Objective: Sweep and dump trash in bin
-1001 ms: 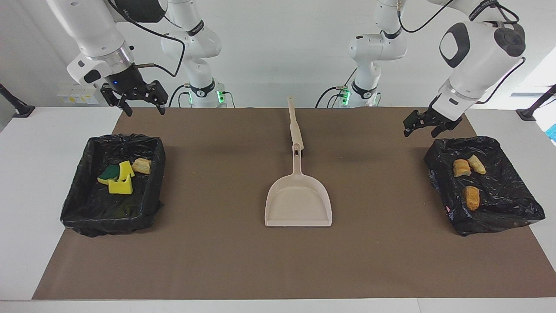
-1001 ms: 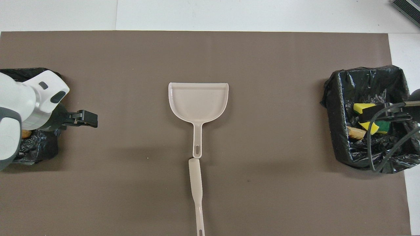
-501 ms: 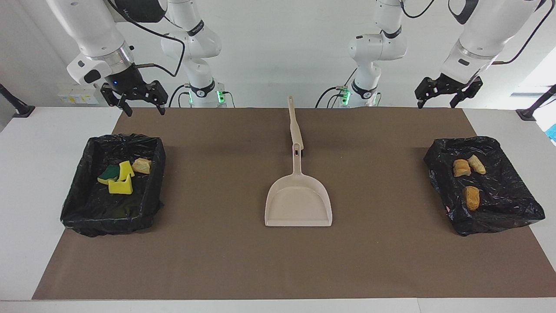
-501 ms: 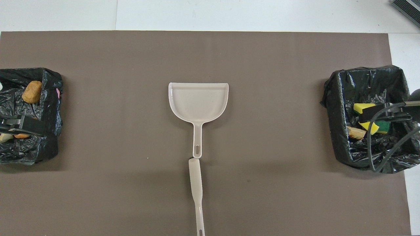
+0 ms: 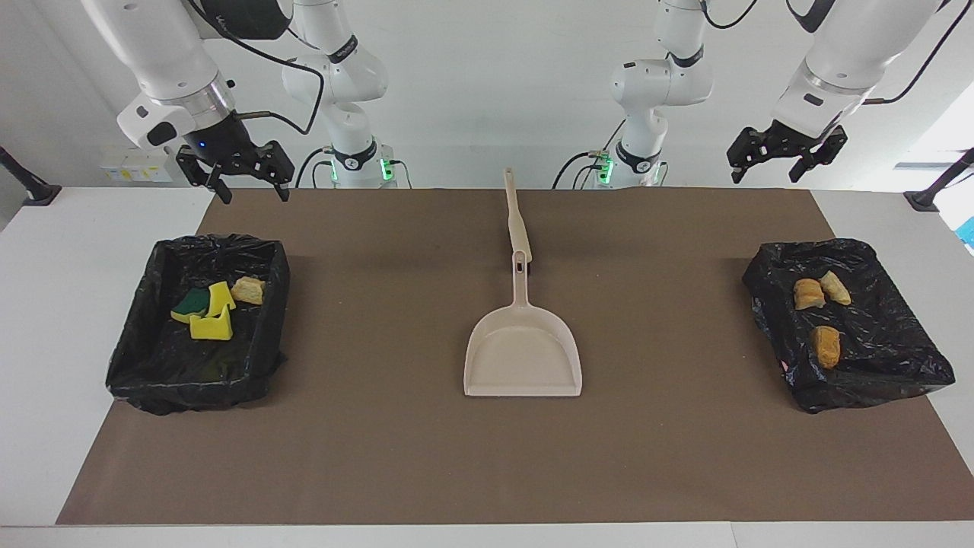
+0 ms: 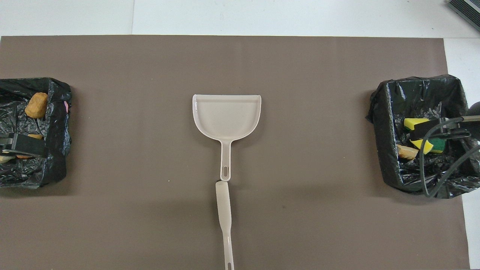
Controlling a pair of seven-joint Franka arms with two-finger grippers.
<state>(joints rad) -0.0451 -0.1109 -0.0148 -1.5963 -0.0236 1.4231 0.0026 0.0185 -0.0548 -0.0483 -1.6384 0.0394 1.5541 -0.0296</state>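
With all scraps [image 5: 205, 310] binned in liners [image 5: 152, 358] at both ends from dustpan [image 5: 523, 358], looks finished: left gripper [image 5: 784, 152] and right gripper [image 5: 245, 176] raised, empty, fingers spread.

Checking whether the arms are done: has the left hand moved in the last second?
Yes. The left hand has risen and pulled back toward the robots, off the bread-chunk bin; it is open and empty.
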